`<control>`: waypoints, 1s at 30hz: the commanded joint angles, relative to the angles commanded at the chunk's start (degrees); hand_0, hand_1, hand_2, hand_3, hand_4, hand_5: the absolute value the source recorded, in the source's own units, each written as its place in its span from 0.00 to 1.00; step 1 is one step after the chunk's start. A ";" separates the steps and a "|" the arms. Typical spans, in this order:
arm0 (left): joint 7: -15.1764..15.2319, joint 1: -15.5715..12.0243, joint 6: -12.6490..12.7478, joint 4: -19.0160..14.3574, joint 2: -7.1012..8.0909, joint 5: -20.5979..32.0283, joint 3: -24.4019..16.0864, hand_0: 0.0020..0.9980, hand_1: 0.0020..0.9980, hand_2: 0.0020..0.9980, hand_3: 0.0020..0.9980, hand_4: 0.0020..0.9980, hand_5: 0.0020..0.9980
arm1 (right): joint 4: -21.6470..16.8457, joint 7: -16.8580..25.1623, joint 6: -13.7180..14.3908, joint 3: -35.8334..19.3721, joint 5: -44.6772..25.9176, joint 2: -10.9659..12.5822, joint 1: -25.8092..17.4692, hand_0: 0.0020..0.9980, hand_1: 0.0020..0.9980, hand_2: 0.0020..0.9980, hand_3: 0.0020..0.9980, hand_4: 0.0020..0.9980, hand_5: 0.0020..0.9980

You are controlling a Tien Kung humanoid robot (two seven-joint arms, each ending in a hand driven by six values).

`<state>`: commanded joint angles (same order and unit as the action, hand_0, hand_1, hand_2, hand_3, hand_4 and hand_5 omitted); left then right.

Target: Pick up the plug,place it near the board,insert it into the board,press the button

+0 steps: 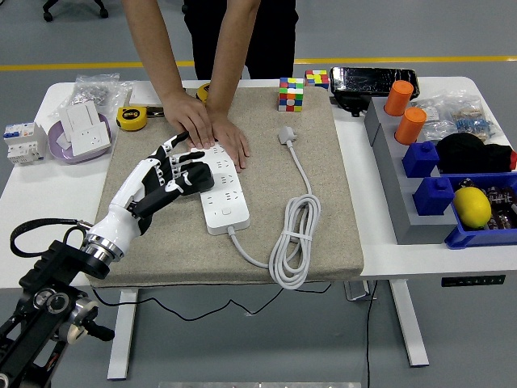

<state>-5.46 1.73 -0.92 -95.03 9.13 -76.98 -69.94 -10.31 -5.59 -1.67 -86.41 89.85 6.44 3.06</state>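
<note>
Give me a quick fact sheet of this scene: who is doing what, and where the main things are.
robot left hand: reaches in from the left, fingers around the black plug
black plug: sits on the white power strip, at its left side
person's hands: both press flat on the strip's far end
power strip cord: coiled on the beige mat, its white plug lying free near the Rubik's cube
robot right arm: not in view
blue bin: right of the mat, holds a lemon
</note>
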 joint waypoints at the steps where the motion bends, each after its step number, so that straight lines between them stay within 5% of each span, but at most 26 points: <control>1: -0.86 0.20 -0.73 0.01 0.17 -2.61 0.04 0.28 0.16 0.25 0.92 0.77 0.15 | 0.00 -0.01 0.00 -0.02 0.02 0.01 -0.01 0.85 0.76 0.75 0.78 1.00 0.88; 2: -1.98 0.51 -1.49 0.13 0.37 -5.21 0.09 0.21 0.06 0.15 0.82 0.52 0.00 | 0.00 -0.02 -0.02 -0.02 0.10 0.01 0.00 0.85 0.76 0.75 0.78 1.00 0.88; 9: -7.87 2.23 -7.71 0.86 1.29 -22.72 0.01 0.18 0.03 0.15 0.78 0.51 0.00 | 0.00 -0.02 -0.06 0.13 0.16 0.13 0.24 0.85 0.76 0.75 0.78 1.00 0.88; 16: -11.50 4.08 -10.95 1.38 2.03 -37.14 1.43 0.17 0.02 0.15 0.79 0.51 0.00 | 0.00 0.02 -0.14 0.59 -0.10 0.32 0.57 0.85 0.76 0.75 0.78 1.00 0.88; 30: -13.91 9.41 -12.76 4.91 1.28 -40.43 7.74 0.17 0.02 0.15 0.87 0.49 0.00 | 0.00 -0.07 0.03 0.57 -1.10 0.23 1.91 0.85 0.76 0.75 0.78 1.00 0.88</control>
<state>-19.36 11.14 -13.68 -90.12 10.41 -117.42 -62.20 -10.31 -5.66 -1.63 -85.84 88.75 6.67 4.97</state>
